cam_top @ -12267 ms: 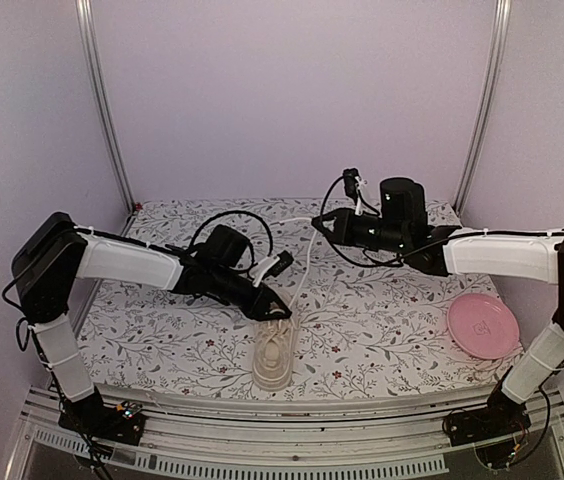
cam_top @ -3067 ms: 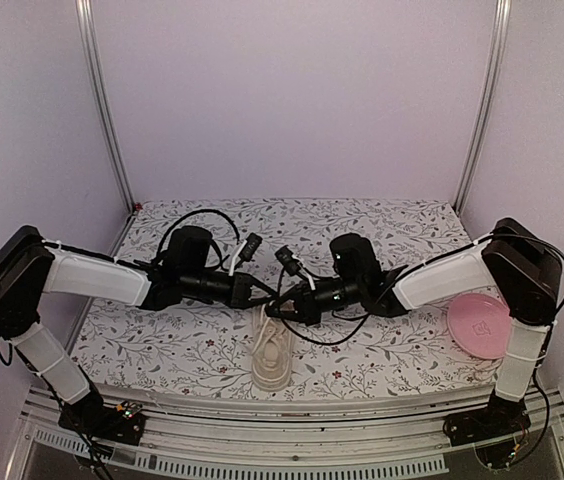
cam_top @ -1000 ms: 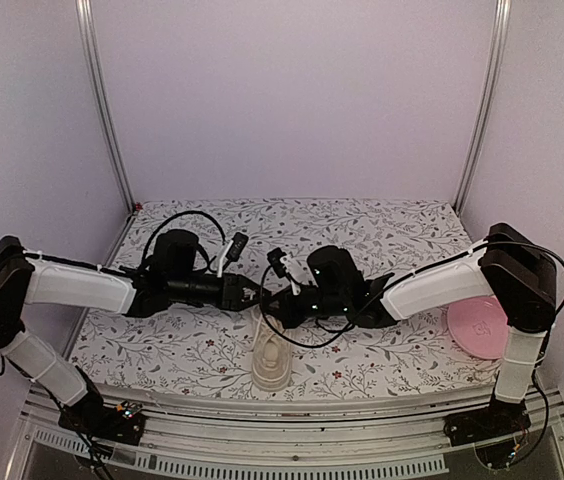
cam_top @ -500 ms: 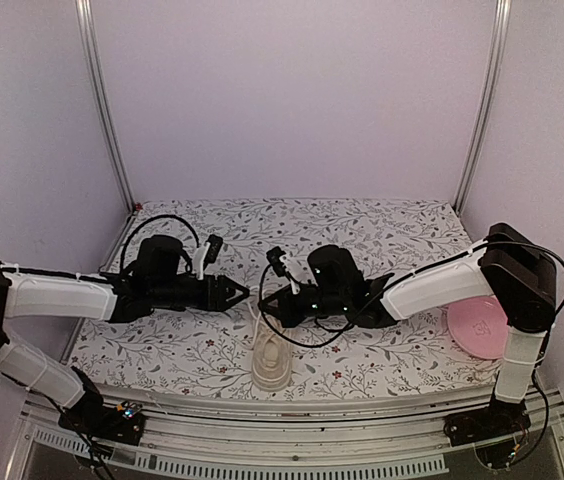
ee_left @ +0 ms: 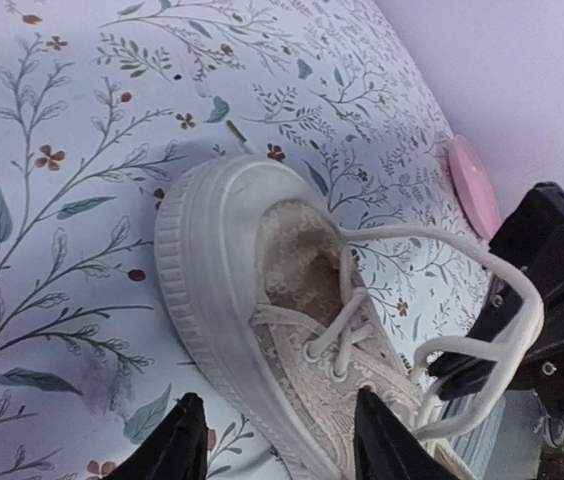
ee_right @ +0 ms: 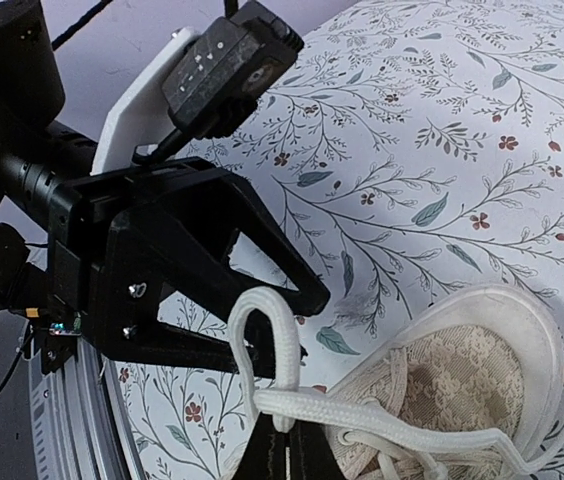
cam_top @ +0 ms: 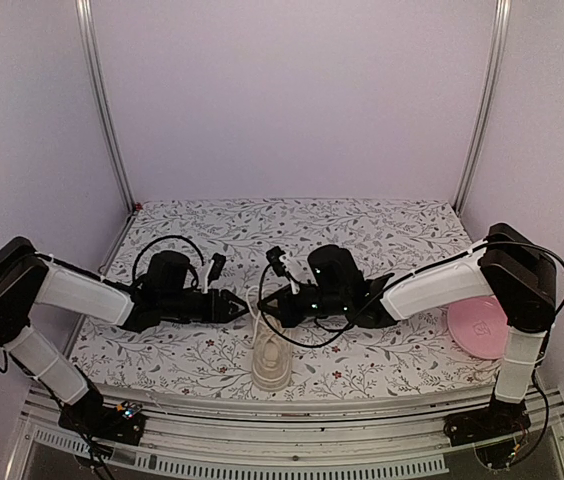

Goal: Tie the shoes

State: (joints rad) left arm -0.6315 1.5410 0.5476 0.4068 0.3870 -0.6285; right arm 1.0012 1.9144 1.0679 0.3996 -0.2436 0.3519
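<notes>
The cream sneaker [cam_top: 270,352] lies near the front edge, heel toward the back. In the left wrist view the sneaker [ee_left: 207,265] shows its white laces loose. My right gripper [cam_top: 266,309] hovers over the heel, shut on a loop of white lace [ee_right: 285,340] held up from the sneaker [ee_right: 462,385]; its fingertips close together at the bottom of the right wrist view [ee_right: 284,440]. My left gripper [cam_top: 236,306] is open and empty just left of the heel; its fingers [ee_left: 184,440] straddle the sneaker's side. It faces the loop [ee_left: 507,335].
A round pink plate [cam_top: 482,327] lies at the right edge of the floral tablecloth [cam_top: 362,230]; it also shows in the left wrist view [ee_left: 474,185]. Black cables hang from both wrists above the sneaker. Metal posts stand at the back corners.
My left arm pulled back to the left, beside the sneaker's heel, jaws open. My right gripper has moved left and down, holding the lace loop.
</notes>
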